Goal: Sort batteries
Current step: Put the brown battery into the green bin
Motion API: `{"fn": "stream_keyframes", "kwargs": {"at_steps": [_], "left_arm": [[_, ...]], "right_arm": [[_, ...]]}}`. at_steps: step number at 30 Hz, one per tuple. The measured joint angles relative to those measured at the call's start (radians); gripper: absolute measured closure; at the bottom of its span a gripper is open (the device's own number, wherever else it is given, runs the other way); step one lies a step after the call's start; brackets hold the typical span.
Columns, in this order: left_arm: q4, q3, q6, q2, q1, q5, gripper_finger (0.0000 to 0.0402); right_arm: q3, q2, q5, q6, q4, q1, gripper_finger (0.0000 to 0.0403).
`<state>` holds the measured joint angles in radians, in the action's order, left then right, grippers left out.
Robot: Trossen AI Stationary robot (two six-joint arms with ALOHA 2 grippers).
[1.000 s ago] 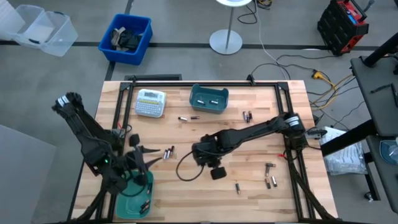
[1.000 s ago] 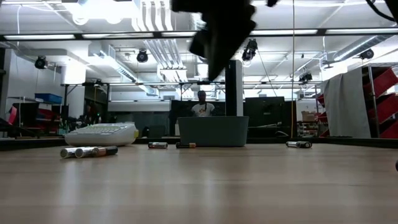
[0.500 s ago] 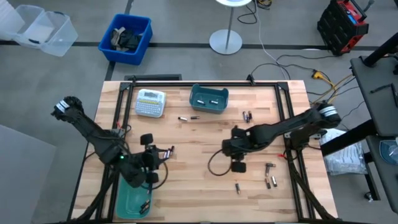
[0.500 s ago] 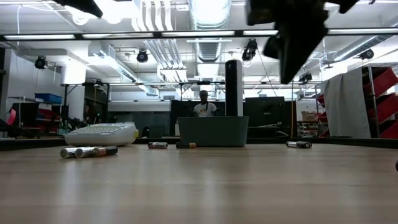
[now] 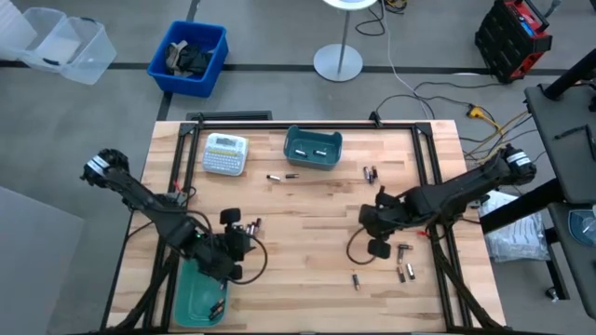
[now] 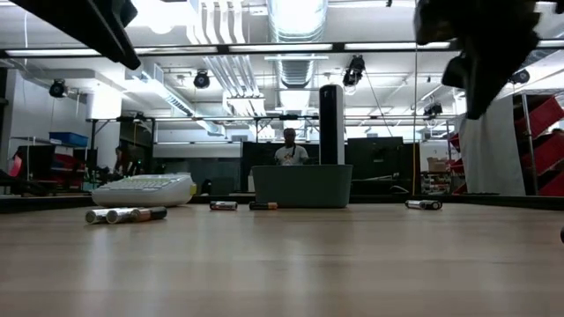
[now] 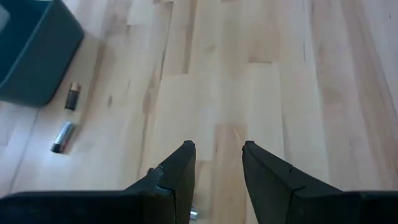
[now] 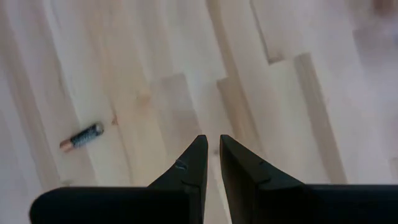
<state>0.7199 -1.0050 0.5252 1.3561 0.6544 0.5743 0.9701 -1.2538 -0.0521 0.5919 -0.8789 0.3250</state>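
Note:
Batteries lie scattered on the wooden table: a cluster (image 5: 251,226) left of centre, two (image 5: 281,176) before the far teal bin (image 5: 312,147), one pair (image 5: 370,173) further right, and several (image 5: 405,261) near the right front. My left gripper (image 5: 240,245) hovers open just short of the cluster, nothing between its fingers (image 7: 214,149). My right gripper (image 5: 372,233) hangs above bare wood right of centre, fingers (image 8: 211,142) shut to a thin slit and empty; one battery (image 8: 82,137) lies off to its side.
A white label-maker (image 5: 225,154) sits at the far left beside the far bin. A second teal bin (image 5: 197,296) stands at the near left edge, partly under my left arm. Bare wood lies between the two grippers. A person (image 6: 287,151) stands far behind the table.
My right gripper has travelled from the table's middle toward the right edge, ending close to the batteries at the right front. My left gripper has shifted from above the near teal bin a little toward the right, up to the battery cluster. No battery has moved.

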Motion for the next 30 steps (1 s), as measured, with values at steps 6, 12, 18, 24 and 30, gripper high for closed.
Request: {"fn": "stream_keyframes", "kwargs": {"at_steps": [6,12,18,24,30], "left_arm": [[-0.105,-0.001,-0.058,0.052,-0.003,-0.017,0.0287],[-0.213,-0.062,-0.091,0.140,-0.004,-0.017,0.0287],[-0.199,-0.211,-0.098,0.269,-0.004,-0.017,0.0287],[-0.056,-0.393,-0.098,0.389,-0.003,-0.002,0.0287],[0.077,-0.531,-0.084,0.460,-0.004,0.075,0.0287]], "right_arm": [[-0.019,-0.005,0.000,0.026,0.013,0.077,0.0369],[-0.025,-0.024,0.000,0.046,0.050,0.139,0.0369],[-0.030,-0.024,-0.001,0.076,0.124,0.200,0.0354],[-0.030,-0.024,-0.004,0.373,0.171,0.256,0.0295],[-0.030,-0.085,-0.041,0.556,0.188,0.322,0.0246]]}}
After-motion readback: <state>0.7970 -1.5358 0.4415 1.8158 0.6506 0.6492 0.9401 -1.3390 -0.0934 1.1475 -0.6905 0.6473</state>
